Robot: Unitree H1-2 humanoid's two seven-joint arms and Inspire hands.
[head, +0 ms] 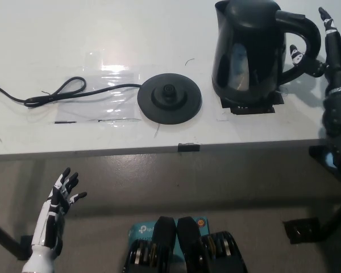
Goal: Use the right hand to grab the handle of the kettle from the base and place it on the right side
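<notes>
Kettle (250, 51) stands upright on the white table (57, 34) at about 1 o'clock in the head view, off its base and resting on a patch marked with black tape (247, 106). Its body is black and glossy, with the spout toward 11 o'clock and the curved handle (304, 28) arching out toward 3 o'clock. The round black base (169, 100) lies flat on the table at roughly 12 o'clock, just beside the kettle toward 9 o'clock and clear of it, its centre connector showing. A black power cord (51, 94) runs from the base toward 9 o'clock in a loose loop, crossing a sheet of clear plastic (102, 94) taped to the tabletop. A small black tape mark (187, 147) sits on the table's near edge at 6 o'clock of the base.

The black right hand (321, 48) is at 2 o'clock, just beside the handle on its 3 o'clock side, open, with fingers spread and holding nothing; one fingertip points up near the frame's top edge, another reaches toward the gap under the handle. Whether any finger touches the handle cannot be told.

The white left hand (59, 199) rests at 8 o'clock, below the table edge, open with fingers apart.
</notes>
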